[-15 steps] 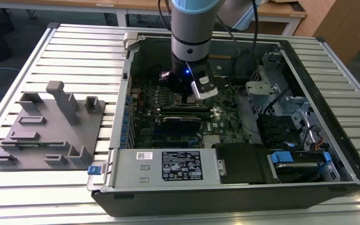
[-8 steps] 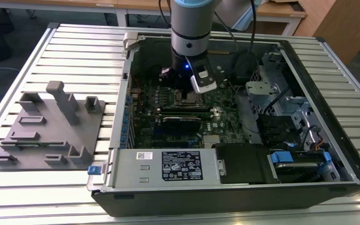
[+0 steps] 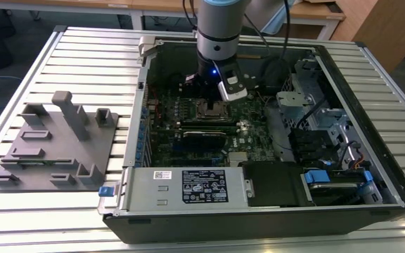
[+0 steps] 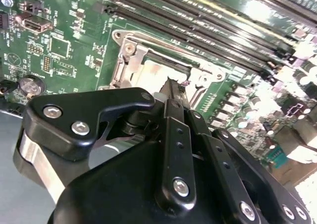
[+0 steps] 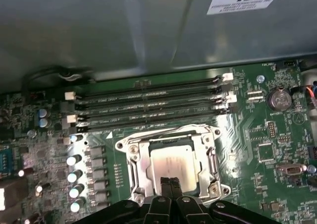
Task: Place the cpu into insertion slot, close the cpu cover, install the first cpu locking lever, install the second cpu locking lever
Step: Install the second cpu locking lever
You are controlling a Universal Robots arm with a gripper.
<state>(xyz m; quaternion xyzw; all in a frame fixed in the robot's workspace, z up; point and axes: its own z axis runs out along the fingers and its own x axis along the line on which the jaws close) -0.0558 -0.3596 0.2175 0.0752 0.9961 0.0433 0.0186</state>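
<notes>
Inside an open desktop computer case (image 3: 343,95), the arm's gripper (image 5: 171,187) hangs low over the motherboard (image 5: 257,130), its two black fingers (image 4: 174,102) pressed together and holding nothing. The cpu (image 5: 172,165) already sits in the insertion slot (image 5: 134,168), silver-grey top showing, and the cpu cover (image 5: 210,157) lies flat around it as a silvery frame. The fingertips are over the middle of the socket, between the long black memory slots (image 5: 148,102). Judging by this, seating and covering are done and lever work is in hand; whether either locking lever is latched cannot be told. Any push here calls for a narrow, steady tip against thin metal.
</notes>
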